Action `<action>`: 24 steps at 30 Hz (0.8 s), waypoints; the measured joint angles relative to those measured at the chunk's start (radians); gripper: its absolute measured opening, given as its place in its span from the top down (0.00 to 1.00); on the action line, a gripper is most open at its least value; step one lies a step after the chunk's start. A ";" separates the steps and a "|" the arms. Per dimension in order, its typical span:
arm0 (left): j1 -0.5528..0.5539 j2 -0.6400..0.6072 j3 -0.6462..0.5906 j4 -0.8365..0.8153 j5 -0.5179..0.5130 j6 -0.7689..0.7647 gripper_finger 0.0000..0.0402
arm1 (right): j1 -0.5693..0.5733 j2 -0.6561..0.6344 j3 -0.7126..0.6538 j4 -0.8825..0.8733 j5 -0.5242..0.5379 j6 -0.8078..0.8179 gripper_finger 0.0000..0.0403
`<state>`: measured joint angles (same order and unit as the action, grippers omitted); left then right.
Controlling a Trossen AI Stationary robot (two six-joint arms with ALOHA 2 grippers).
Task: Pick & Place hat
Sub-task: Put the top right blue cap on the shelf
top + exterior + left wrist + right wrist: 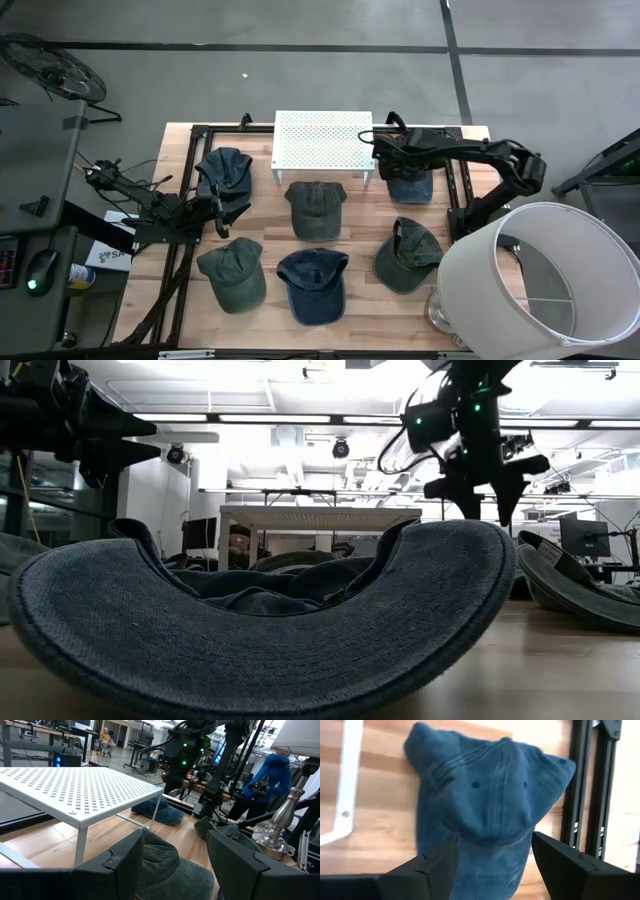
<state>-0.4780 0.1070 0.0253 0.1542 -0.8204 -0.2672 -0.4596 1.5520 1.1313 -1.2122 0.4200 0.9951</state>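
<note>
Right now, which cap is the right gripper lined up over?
The blue cap at the table's far right, beside the white perforated rack. The right gripper hangs directly above it, fingers open; the other five caps lie elsewhere.

Grey floor [300, 80] w/ dark tape lines is surrounding the wooden table [460, 330]; ceiling strip lights [270, 418] are glowing overhead; a person [105, 739] is sitting at far desks.

The blue cap [490, 810] was faded, washed cloth with stitched seams and eyelets, matt like the green cap [315, 207]. The table [185, 300] showed pale, smooth wood planks. The rack [75, 787] was white perforated metal; the lamp base [280, 822] gleamed as polished metal.
</note>
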 joint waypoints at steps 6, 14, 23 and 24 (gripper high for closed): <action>0.000 0.000 0.000 0.000 0.000 0.000 0.47 | -0.040 0.012 -0.036 0.075 0.011 -0.006 0.40; 0.000 0.000 0.000 0.000 0.000 0.000 0.47 | -0.063 0.013 -0.193 0.270 -0.031 0.028 0.27; 0.000 0.000 0.000 0.000 0.000 0.000 0.47 | -0.095 0.013 -0.198 0.307 0.050 0.036 0.19; 0.000 0.000 0.000 0.000 0.000 0.000 0.47 | -0.103 0.013 -0.198 0.312 0.062 0.040 0.18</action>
<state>-0.4782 0.1066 0.0250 0.1543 -0.8204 -0.2672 -0.5626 1.5650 0.9333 -0.9001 0.4824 1.0354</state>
